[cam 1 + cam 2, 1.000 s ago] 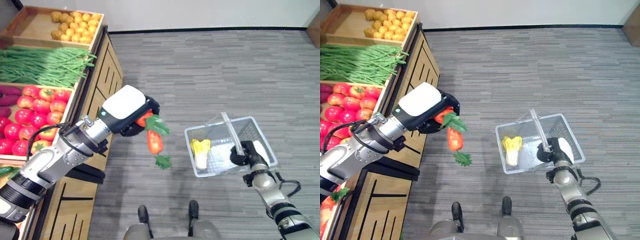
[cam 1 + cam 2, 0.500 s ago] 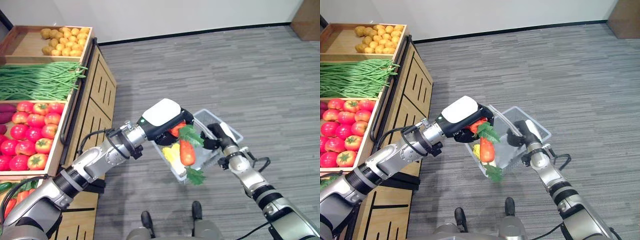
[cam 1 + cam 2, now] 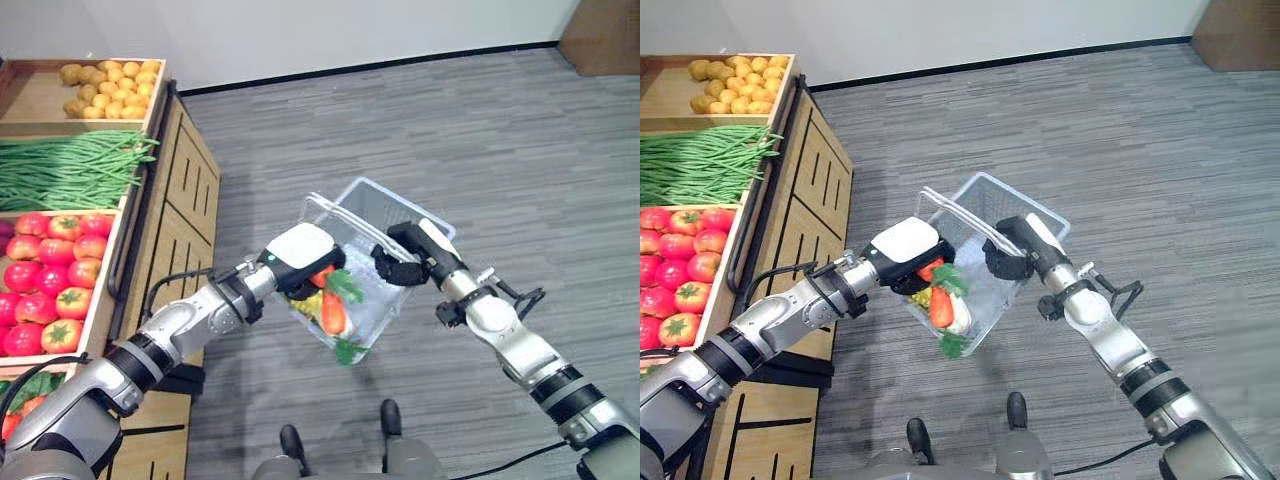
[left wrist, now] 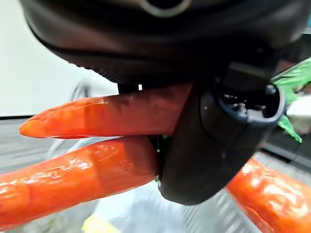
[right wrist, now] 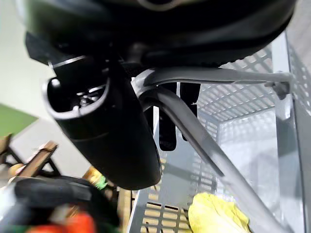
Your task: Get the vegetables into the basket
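Nearest, the left robot hand (image 3: 303, 262) has its fingers curled round a bunch of orange carrots with green leafy tops (image 3: 334, 310); the left wrist view shows several glossy roots (image 4: 87, 170) pinched between thumb and fingers. The bunch hangs inside the mouth of the clear, perforated plastic basket with grey wire handles (image 3: 400, 215), its leaves trailing past the basket's lower near edge.

Just beyond, the right robot hand (image 3: 405, 262) is closed on the basket's handle (image 5: 204, 145), holding the basket tilted in the air above the grey floor (image 3: 450, 120). A pale yellow leafy vegetable (image 5: 218, 216) already lies inside.

The carrots look stiff, smooth and probably slippery, and light enough for one hand; the firm roots are the place to hold, since the soft leaves would likely slip or tear. The basket seems light and slightly flexible, so it may swing on its handle when the bunch drops.

Room is tight between both hands at the basket's rim. To the robot's left stands the wooden produce stand (image 3: 190, 190) with red tomatoes (image 3: 50, 270), long green beans (image 3: 70, 165) and small yellow-brown potatoes (image 3: 100, 85), farthest away. The floor to the right and ahead is open
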Motion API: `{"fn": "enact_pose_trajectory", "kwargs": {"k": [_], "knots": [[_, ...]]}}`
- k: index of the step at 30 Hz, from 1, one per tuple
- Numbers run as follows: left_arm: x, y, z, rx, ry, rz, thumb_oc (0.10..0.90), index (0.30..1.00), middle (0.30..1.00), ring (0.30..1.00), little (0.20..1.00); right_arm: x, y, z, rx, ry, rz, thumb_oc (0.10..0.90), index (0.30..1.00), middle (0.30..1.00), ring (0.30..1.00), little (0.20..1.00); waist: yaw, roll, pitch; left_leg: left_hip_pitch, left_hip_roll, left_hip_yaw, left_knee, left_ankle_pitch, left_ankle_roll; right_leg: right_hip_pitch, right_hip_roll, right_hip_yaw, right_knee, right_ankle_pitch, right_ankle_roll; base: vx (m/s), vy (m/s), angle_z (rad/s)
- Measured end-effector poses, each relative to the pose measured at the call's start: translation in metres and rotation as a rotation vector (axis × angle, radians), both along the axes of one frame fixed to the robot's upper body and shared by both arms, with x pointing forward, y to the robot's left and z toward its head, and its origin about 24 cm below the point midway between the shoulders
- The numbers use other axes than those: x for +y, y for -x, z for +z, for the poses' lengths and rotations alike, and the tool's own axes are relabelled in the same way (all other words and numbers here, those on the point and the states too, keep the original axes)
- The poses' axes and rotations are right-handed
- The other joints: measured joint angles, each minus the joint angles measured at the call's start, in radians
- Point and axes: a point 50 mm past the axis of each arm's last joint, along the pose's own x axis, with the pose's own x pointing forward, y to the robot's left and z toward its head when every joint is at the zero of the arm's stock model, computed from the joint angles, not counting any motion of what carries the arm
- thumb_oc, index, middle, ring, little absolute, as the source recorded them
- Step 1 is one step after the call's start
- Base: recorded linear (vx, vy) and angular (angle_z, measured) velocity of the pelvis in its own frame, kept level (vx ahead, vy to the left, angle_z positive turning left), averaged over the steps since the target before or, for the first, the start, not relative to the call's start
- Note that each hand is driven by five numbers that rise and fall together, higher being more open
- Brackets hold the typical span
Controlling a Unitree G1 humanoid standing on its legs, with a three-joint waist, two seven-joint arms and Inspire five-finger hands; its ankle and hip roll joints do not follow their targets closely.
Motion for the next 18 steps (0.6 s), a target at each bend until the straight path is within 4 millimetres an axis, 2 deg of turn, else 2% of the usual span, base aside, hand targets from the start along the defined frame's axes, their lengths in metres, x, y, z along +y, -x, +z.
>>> {"fn": "enact_pose_trajectory", "kwargs": {"k": [9, 18], "knots": [[0.009, -0.001, -0.007, 0.017, 0.012, 0.059, 0.4, 0.3, 0.3, 0.3, 0.3, 0.01, 0.005, 0.008, 0.029, -0.081, 0.095, 0.4, 0.3, 0.3, 0.3, 0.3, -0.011, -0.005, 0.0, 0.004, 0.005, 0.005, 0.0, 0.0, -0.001, -0.001, 0.006, 0.006, 0.0, 0.001, -0.002, 0.0, -0.005, -0.01], [-0.008, 0.0, -0.01, 0.018, 0.05, 0.035, 0.4, 0.3, 0.3, 0.3, 0.3, 0.02, 0.011, -0.003, 0.09, -0.109, 0.151, 0.4, 0.3, 0.3, 0.3, 0.3, -0.012, -0.011, -0.002, 0.004, 0.005, 0.006, 0.0, 0.0, -0.001, -0.001, 0.006, 0.006, 0.0, 0.001, -0.002, 0.0, 0.0, 0.0]]}}
